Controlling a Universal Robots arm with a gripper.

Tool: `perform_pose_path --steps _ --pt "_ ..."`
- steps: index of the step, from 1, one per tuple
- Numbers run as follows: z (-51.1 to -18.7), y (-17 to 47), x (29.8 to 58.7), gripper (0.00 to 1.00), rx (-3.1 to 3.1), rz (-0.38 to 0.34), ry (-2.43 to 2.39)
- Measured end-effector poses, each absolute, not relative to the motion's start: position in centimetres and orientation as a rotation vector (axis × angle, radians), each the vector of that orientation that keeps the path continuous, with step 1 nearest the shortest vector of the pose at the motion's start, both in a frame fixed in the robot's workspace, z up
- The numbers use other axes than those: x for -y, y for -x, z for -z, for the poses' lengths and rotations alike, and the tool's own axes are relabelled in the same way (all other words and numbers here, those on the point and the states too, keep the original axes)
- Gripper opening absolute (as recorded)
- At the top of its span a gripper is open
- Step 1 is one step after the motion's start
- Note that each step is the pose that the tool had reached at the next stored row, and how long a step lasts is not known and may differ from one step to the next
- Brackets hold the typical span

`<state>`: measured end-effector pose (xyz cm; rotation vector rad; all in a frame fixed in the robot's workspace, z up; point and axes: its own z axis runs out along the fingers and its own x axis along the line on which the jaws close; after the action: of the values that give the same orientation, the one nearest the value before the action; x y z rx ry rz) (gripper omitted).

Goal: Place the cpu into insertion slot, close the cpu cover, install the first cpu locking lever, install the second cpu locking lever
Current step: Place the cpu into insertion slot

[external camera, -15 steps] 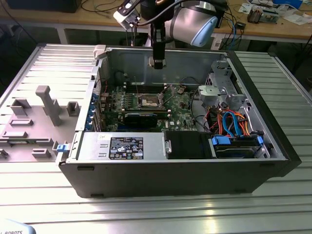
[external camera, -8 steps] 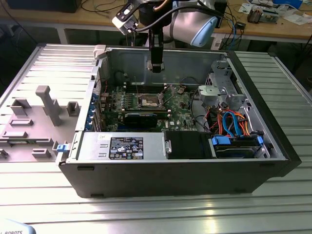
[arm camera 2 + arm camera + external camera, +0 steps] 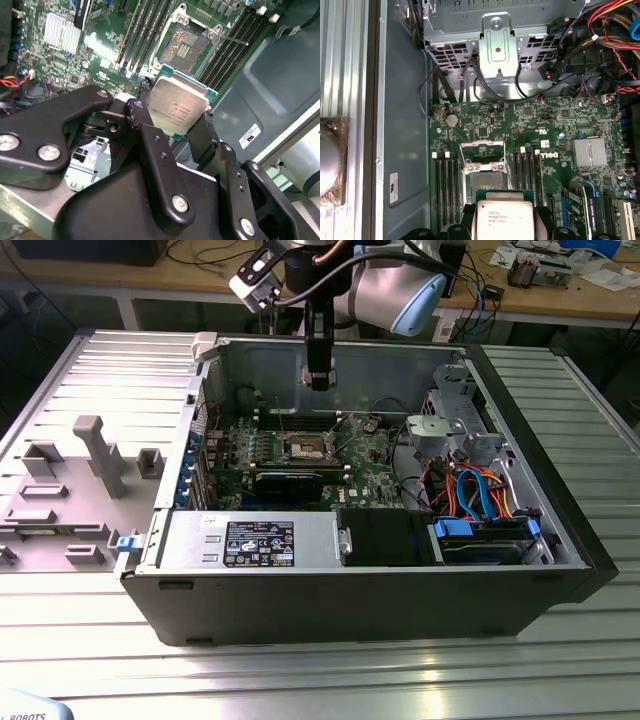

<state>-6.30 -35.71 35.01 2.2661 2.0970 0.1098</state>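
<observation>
Gripper clamps cpu — clear of insertion slot.

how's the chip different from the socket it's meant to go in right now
The chip has a pale silver metal top, while the socket is a dark recess with a gold-toned middle. The chip is clamped edge to edge in the gripper, off the board, while the socket sits fixed on the board, empty and uncovered. Both are square, with a similar footprint.
</observation>
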Motion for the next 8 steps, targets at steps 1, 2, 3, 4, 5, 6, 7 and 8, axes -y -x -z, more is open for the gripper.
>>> perform_pose_path --steps 1,2,3,4,5,6,7,8 --pt "-34.9 6.3 35.7 0.55 -2.091 -0.109 -2.271" --pt "-34.8 6.3 35.7 0.55 -2.087 -0.107 -2.272" --pt "-34.7 6.3 35.7 0.55 -2.087 -0.107 -2.272" --pt "-34.5 6.3 35.7 0.55 -2.087 -0.107 -2.272" --pt "-34.2 6.3 35.7 0.55 -2.087 -0.107 -2.272" --pt "-33.9 6.3 35.7 0.55 -2.087 -0.106 -2.272" --pt "-33.6 6.3 35.7 0.55 -2.091 -0.107 -2.268" --pt "-33.5 6.3 35.7 0.55 -2.102 -0.108 -2.258"
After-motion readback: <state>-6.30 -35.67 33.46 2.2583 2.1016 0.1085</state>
